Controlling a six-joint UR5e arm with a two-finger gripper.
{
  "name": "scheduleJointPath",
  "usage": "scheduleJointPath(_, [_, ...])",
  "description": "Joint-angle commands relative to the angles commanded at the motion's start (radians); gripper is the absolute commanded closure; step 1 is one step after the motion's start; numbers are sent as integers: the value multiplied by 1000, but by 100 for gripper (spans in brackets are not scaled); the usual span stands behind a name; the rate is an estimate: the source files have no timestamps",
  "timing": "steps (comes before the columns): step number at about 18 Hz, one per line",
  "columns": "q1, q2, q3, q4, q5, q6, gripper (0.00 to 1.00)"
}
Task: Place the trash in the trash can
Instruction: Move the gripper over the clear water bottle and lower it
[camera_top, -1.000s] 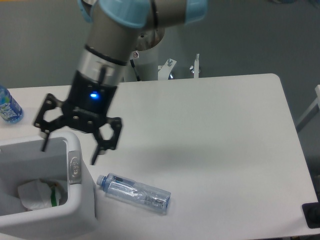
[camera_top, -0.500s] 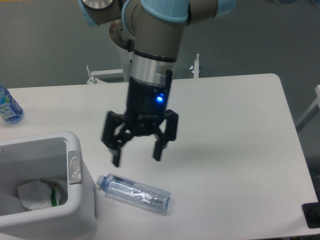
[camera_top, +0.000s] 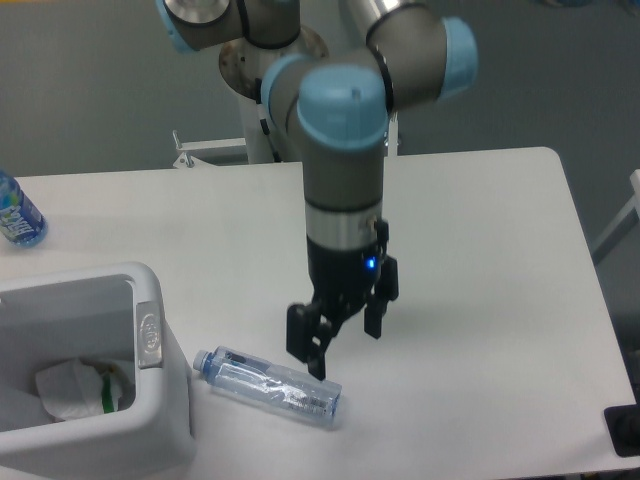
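Note:
A clear plastic bottle (camera_top: 270, 387) with a blue cap lies on its side on the white table, cap pointing left toward the trash can. A crumpled white paper wad (camera_top: 78, 390) with green marks rests inside the trash can (camera_top: 148, 340), a large white-grey bin at the lower left. My gripper (camera_top: 345, 350) hangs open well above the bottle's right end, with nothing between its fingers.
A second bottle (camera_top: 17, 214) with a blue label stands at the table's far left edge. The arm's base post (camera_top: 262, 120) rises behind the table. A dark object (camera_top: 623, 430) sits at the lower right corner.
The gripper has swung from over the trash can rim to the right and lowered toward the bottle's right end, turning as it went. The bottle and paper wad have not moved.

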Motion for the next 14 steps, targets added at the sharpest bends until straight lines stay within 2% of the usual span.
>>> scheduleJointPath(3, [-5, -46, -5, 0, 3, 0, 0])
scheduleJointPath(5, [-25, -61, -29, 8, 12, 6, 0])
scheduleJointPath(8, [-29, -86, -32, 6, 31, 6, 0])
scheduleJointPath(12, [-38, -112, 15, 2, 32, 6, 0])
scheduleJointPath(14, [-37, -100, 11, -2, 32, 2, 0])
